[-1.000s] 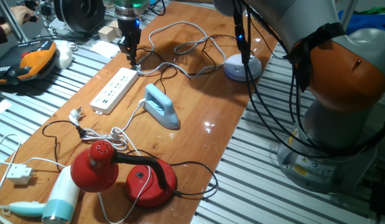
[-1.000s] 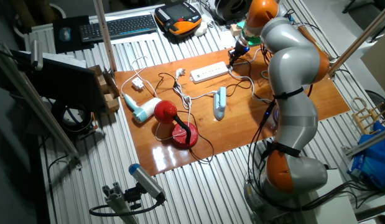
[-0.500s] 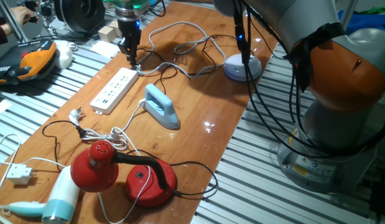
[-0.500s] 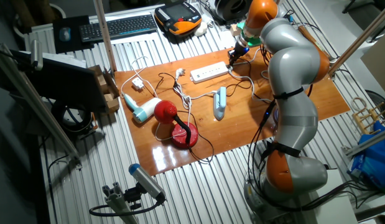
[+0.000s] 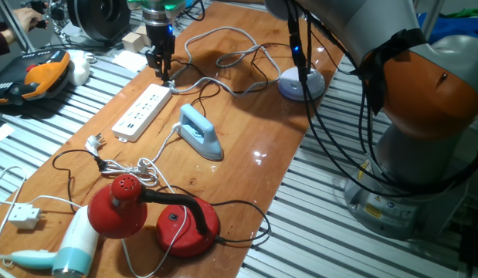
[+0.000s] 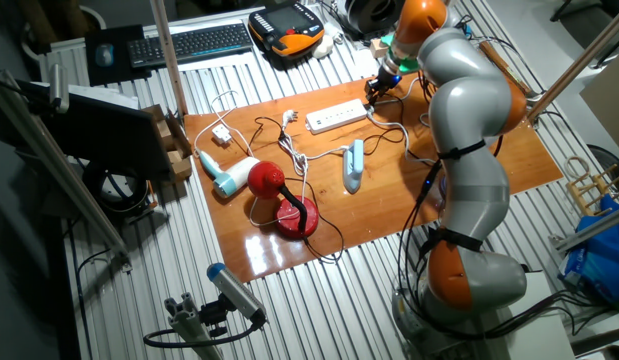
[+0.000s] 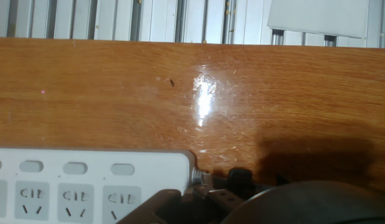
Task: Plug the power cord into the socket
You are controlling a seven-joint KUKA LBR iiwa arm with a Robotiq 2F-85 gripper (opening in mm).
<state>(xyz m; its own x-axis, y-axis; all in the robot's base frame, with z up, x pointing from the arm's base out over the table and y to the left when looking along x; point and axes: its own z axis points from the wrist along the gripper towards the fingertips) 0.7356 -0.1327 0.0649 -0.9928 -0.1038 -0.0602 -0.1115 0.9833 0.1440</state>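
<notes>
Cord (image 5: pixel 194 102) looks thin and limp, so grasp its rigid plug; gripper (image 5: pixel 162 76), upper left above the power strip (image 5: pixel 142 111), grip state unclear.

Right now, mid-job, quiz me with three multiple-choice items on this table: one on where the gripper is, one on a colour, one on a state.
1. Where is the gripper?
A. Over the red lamp
B. At the far end of the white power strip
C. Beside the hair dryer

2. What colour is the iron?
A. Light blue
B. Red
C. Black

3. How do the power strip's outlets seen in the hand view look?
A. All filled
B. Covered by a cloth
C. No plug in them

Answers: 1 B, both fixed views show the gripper at the strip's cable end. 2 A, the iron's body is pale blue. 3 C, the hand view shows bare slots.
</notes>
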